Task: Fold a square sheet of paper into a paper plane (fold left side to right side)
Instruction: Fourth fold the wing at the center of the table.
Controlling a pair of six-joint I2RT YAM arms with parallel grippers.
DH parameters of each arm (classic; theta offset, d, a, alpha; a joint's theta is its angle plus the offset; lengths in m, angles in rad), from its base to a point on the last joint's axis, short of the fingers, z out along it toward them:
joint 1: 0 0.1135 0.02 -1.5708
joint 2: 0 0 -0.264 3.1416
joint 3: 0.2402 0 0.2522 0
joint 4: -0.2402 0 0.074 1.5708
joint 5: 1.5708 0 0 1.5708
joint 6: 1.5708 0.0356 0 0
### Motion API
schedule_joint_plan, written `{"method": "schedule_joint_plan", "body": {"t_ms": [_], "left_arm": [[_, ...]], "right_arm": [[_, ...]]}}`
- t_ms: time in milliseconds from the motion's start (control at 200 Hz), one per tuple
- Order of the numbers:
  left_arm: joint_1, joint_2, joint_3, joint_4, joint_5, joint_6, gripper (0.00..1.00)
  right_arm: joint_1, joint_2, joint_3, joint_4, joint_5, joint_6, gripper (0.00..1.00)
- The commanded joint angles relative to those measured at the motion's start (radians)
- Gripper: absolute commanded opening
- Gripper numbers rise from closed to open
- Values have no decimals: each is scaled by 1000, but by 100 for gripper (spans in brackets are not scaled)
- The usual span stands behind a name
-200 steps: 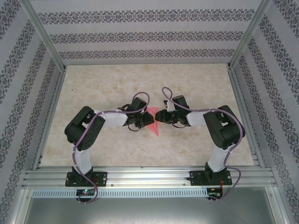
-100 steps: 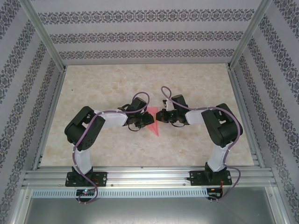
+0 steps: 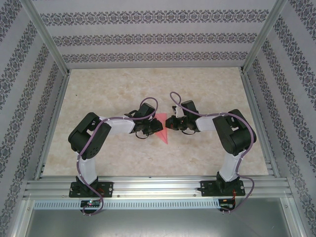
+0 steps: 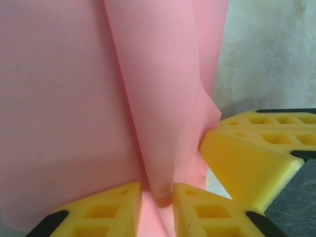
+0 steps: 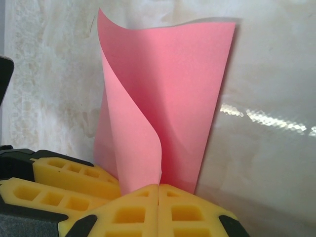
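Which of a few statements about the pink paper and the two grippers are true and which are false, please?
1. The thin pink-red sheet of paper lies flat and unfolded. False: it is folded, with a flap curling up.
2. The right gripper is shut on the paper. True.
3. The left gripper is wide open, clear of the paper. False: it is only part open, with the paper at its fingertips.
4. Both grippers meet near the middle of the beige marbled table. True.
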State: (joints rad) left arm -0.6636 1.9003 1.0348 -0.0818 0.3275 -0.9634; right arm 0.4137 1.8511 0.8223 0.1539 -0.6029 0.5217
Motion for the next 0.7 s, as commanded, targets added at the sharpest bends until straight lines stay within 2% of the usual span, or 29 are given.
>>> {"method": "schedule_joint_plan", "body": {"t_ms": [0,694], "left_arm": [[-13,26,-9,-19,-19,0,26],[-14,26,-16,-15,-18,-3,26]], "right_arm": [[-11,2,5,-4,24,-27,5],[-13,6,-27,-16,55,-36,5]]}}
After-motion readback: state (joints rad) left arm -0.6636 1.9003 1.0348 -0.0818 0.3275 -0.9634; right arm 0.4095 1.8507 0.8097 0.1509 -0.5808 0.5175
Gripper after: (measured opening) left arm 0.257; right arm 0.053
